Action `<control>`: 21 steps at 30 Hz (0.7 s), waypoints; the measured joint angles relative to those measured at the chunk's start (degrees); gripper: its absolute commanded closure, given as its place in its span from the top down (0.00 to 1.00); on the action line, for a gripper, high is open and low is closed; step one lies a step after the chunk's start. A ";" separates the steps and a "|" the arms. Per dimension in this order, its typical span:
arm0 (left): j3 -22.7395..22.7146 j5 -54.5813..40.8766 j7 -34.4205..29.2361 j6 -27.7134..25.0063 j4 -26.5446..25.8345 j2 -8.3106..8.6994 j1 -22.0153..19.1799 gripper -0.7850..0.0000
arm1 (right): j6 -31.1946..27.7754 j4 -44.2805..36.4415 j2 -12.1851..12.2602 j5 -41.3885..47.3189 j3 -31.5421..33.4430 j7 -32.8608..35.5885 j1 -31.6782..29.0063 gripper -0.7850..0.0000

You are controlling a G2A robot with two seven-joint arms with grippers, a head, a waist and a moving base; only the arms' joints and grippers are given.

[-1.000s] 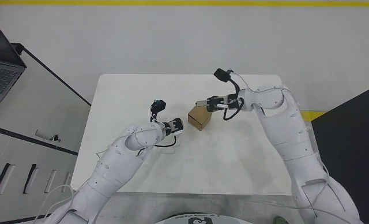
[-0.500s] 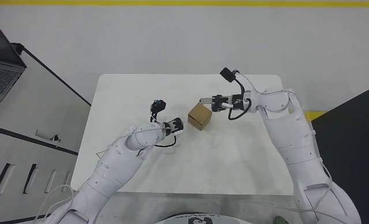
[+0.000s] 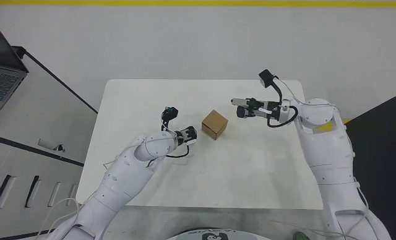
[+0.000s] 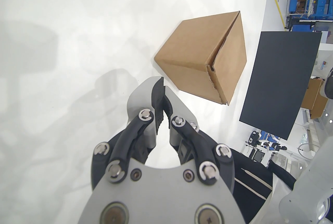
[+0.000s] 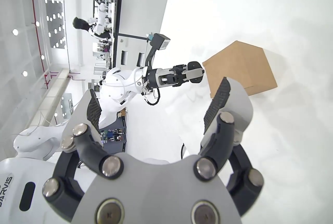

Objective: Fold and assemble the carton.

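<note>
The brown box [image 3: 214, 124] sits on the white table [image 3: 142, 98] just ahead of the left gripper [image 3: 192, 135], whose fingers are pressed together on nothing. The right gripper [image 3: 240, 107] hangs farther off on the box's other side, spread wide, empty.

Carton [image 5: 239, 66] corner hidden behind right pincer [image 5: 158, 89].

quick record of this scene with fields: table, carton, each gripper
table: white
carton: brown, box-shaped, visible faces closed, stands near the table's middle, held by nothing
left gripper: shut, empty, close beside the carton, not touching it
right gripper: open, empty, on the carton's opposite side, farther off
</note>
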 measured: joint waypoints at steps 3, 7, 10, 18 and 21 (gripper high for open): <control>0.00 0.00 0.00 0.00 0.00 0.00 0.00 0.00 | -0.01 0.03 0.02 0.09 0.10 -0.39 -0.20 1.00; 0.00 0.00 0.00 0.00 0.00 0.00 0.00 0.00 | -0.24 0.73 0.53 1.95 1.97 -1.45 -1.21 1.00; 0.00 0.00 0.00 0.00 0.00 0.00 0.00 0.00 | -0.65 1.88 1.06 3.47 3.75 -0.52 -1.61 1.00; 0.00 0.00 0.00 0.00 0.00 0.00 0.00 0.65 | -0.76 3.29 1.46 6.02 4.59 1.21 -1.54 1.00; 0.15 0.58 0.54 -0.60 -0.47 0.04 0.25 1.00 | -0.76 3.29 1.46 6.01 4.59 1.19 -1.54 1.00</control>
